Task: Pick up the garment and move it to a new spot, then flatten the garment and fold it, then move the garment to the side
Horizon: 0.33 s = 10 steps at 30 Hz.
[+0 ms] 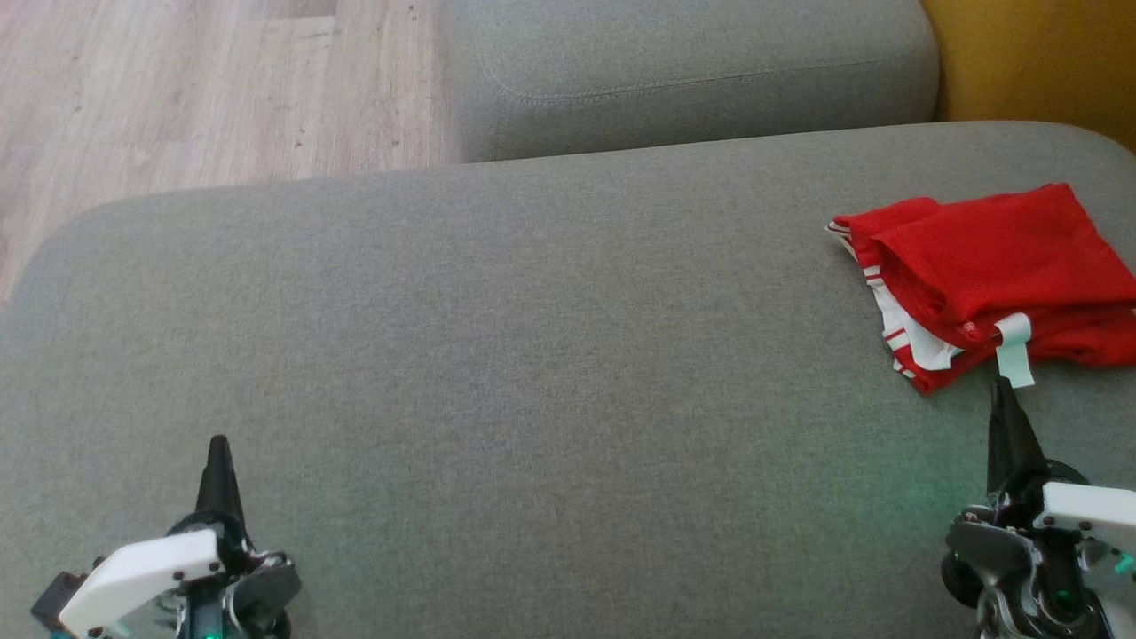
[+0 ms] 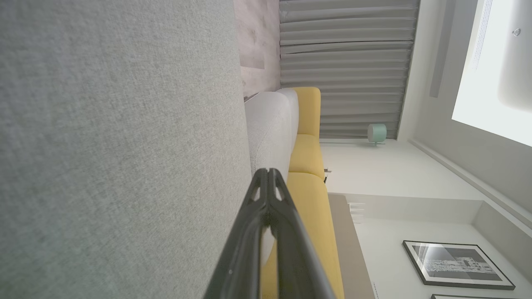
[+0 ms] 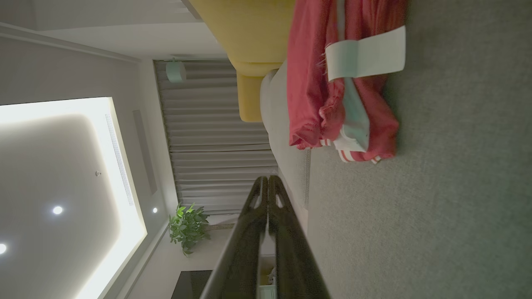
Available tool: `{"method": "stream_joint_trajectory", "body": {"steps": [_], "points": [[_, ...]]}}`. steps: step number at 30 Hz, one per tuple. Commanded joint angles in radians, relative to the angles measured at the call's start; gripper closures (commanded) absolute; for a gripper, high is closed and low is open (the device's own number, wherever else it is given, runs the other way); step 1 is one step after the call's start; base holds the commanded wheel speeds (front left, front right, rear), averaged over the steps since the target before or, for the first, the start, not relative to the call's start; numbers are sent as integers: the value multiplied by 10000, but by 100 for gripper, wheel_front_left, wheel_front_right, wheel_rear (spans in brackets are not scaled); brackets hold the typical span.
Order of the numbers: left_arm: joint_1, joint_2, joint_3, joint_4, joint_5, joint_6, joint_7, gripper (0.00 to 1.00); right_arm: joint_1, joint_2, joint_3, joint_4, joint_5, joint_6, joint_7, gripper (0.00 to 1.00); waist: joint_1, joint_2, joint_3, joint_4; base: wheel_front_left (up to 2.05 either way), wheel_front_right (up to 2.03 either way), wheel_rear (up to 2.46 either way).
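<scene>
The garment (image 1: 994, 271) is red with white trim and a pale tag. It lies folded in a compact bundle at the right side of the grey cushion (image 1: 532, 355). In the right wrist view the garment (image 3: 332, 83) sits at the top centre. My right gripper (image 1: 1003, 388) is shut and empty, its tip just short of the garment's tag. In its own view the right gripper (image 3: 268, 178) has its fingers pressed together. At the lower left my left gripper (image 1: 218, 441) is shut and empty, far from the garment. The left gripper (image 2: 268, 171) also reads as closed in the left wrist view.
A second grey cushion (image 1: 692, 71) lies beyond the first. Wooden floor (image 1: 195, 89) fills the upper left, past the cushion's rounded left edge. A yellow seat (image 1: 1038, 62) borders the upper right. Bare grey fabric spans the space between the two grippers.
</scene>
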<state>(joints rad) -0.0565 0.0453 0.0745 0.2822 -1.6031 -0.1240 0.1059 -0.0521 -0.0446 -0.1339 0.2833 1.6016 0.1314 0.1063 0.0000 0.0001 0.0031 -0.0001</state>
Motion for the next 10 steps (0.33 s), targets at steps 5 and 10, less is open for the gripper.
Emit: {"method": "stream_joint_trajectory", "body": {"steps": [5,10], "points": [[-516,49,391,-368,-57,-67,71,100,-558,-56,202,-385,70,-7,69,100,0,-1,0,1,0,0,0],[-516,49,391,-368,-57,-67,71,100,-558,-56,202,-385,71,-7,69,100,0,-1,0,1,0,0,0]]}}
